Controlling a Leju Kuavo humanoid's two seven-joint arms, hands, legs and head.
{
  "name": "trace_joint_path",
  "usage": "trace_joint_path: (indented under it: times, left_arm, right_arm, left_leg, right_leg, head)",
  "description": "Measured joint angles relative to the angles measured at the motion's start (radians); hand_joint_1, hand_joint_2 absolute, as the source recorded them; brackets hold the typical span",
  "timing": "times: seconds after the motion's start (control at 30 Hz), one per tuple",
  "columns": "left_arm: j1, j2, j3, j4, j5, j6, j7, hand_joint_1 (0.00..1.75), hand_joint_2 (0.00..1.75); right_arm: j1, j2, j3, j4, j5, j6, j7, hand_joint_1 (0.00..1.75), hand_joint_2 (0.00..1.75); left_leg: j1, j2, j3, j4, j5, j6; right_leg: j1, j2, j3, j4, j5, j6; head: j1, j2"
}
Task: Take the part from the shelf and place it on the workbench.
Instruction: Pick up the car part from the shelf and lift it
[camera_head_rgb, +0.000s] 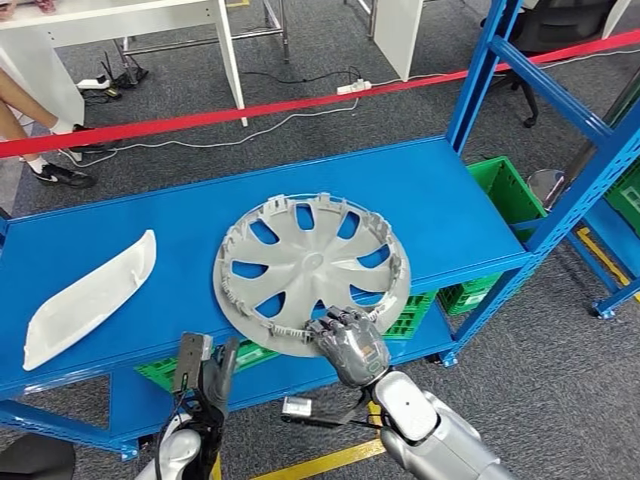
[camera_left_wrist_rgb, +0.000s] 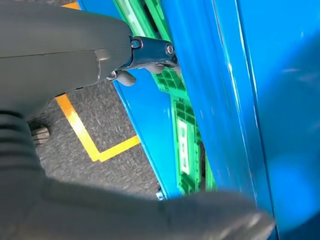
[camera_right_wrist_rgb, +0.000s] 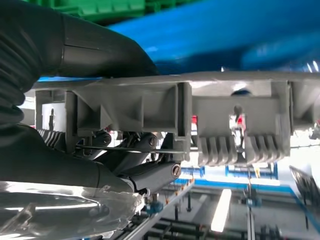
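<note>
— Grey carpet runs under everything, crossed by a red barrier tape (camera_head_rgb: 302, 103) and yellow floor lines (camera_head_rgb: 324, 461). What stands on it?

— A blue metal shelf rack (camera_head_rgb: 423, 185). On its wide top deck lies a grey wheel cover (camera_head_rgb: 311, 267), inner side up, clips ringing its rim. It sits right of the deck's middle, its near edge reaching the front lip.

— And the right hand (camera_head_rgb: 349, 343)?

— It has that near edge. From the head view the fingers (camera_head_rgb: 336, 322) curl over the top of the rim; the right wrist view shows the rim's clip wall (camera_right_wrist_rgb: 166, 112) lodged between the thumb and the darker fingers, so the hand grips the cover.

— The left hand (camera_head_rgb: 202, 372)?

— Low, in front of the shelf's front edge, well left of the cover. Nothing is in it. Its fingers look partly curled, but I cannot tell how far apart they are.

— Anything else on the deck?

— A white, elongated curved part (camera_head_rgb: 89, 299) towards the left end, well apart from the cover. Green crates (camera_head_rgb: 504, 190) sit on the lower level, and a person's legs (camera_head_rgb: 30, 140) show at the far left by a white table (camera_head_rgb: 113, 25).
</note>
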Motion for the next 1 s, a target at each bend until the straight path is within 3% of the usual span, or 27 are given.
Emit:
trace_joint_path:
  times: [0.37,0.47,0.53,0.6,0.67,0.77,0.9,1.0]
  left_arm:
    - [0.034,-0.010,0.054,0.002,-0.005,0.094,-0.112,0.00,1.75]
    - [0.100,0.000,0.085,0.002,-0.052,0.135,-0.187,0.00,1.75]
    - [0.212,0.029,0.164,0.023,-0.134,0.023,-0.342,0.00,1.75]
    - [0.314,0.047,0.325,0.069,-0.287,-0.224,-0.505,0.00,1.75]
    - [0.356,0.034,0.551,0.094,-0.483,-0.455,-0.555,0.00,1.75]
    - [0.342,-0.028,0.866,0.088,-0.727,-0.625,-0.555,0.00,1.75]
    - [0.313,-0.106,1.137,0.066,-0.864,-0.707,-0.561,0.00,0.00]
    - [0.299,-0.143,1.255,0.051,-0.885,-0.741,-0.562,0.00,0.00]
  right_arm:
    - [0.057,0.000,-0.003,-0.138,0.017,-0.027,-0.019,1.75,1.75]
    - [0.081,-0.005,-0.020,-0.181,0.044,-0.027,0.004,1.75,1.75]
    - [0.135,-0.024,-0.069,-0.238,0.072,-0.040,0.003,1.75,1.75]
    - [0.207,-0.047,-0.139,-0.299,0.089,-0.061,-0.021,1.75,1.75]
    - [0.261,-0.059,-0.205,-0.349,0.104,-0.071,-0.034,1.75,1.75]
    - [0.309,-0.062,-0.265,-0.414,0.122,-0.081,-0.038,1.75,1.75]
    - [0.352,-0.060,-0.306,-0.484,0.127,-0.095,-0.038,1.75,1.75]
    - [0.368,-0.058,-0.325,-0.524,0.123,-0.096,-0.038,1.75,1.75]
  left_leg:
    - [0.000,0.002,-0.004,0.000,0.000,0.000]
    - [0.000,0.003,-0.005,-0.001,-0.001,-0.001]
    - [0.001,0.007,0.001,-0.001,-0.006,-0.003]
    - [0.001,0.008,0.004,-0.001,-0.009,-0.003]
    - [0.002,0.006,0.001,-0.002,-0.010,-0.003]
    - [0.002,0.005,0.001,-0.002,-0.010,-0.003]
    - [0.002,0.006,0.002,-0.002,-0.010,-0.003]
    - [0.002,0.006,0.004,-0.002,-0.010,-0.002]
  right_leg:
    - [0.000,0.002,-0.005,0.000,0.001,-0.001]
    - [0.000,0.003,-0.005,0.000,0.000,-0.002]
    - [0.000,0.007,-0.001,0.000,-0.004,-0.003]
    - [0.002,0.008,0.000,0.000,-0.008,-0.004]
    - [0.002,0.005,-0.001,0.000,-0.009,-0.004]
    - [0.002,0.004,-0.001,-0.001,-0.010,-0.005]
    - [0.002,0.005,0.001,-0.001,-0.009,-0.004]
    - [0.002,0.004,0.002,-0.001,-0.009,-0.004]
  head:
    - [0.000,0.000]
    - [0.000,0.000]
    - [0.000,0.000]
    - [0.000,0.000]
    - [0.000,0.000]
    - [0.000,0.000]
    - [0.000,0.000]
    - [0.000,0.000]
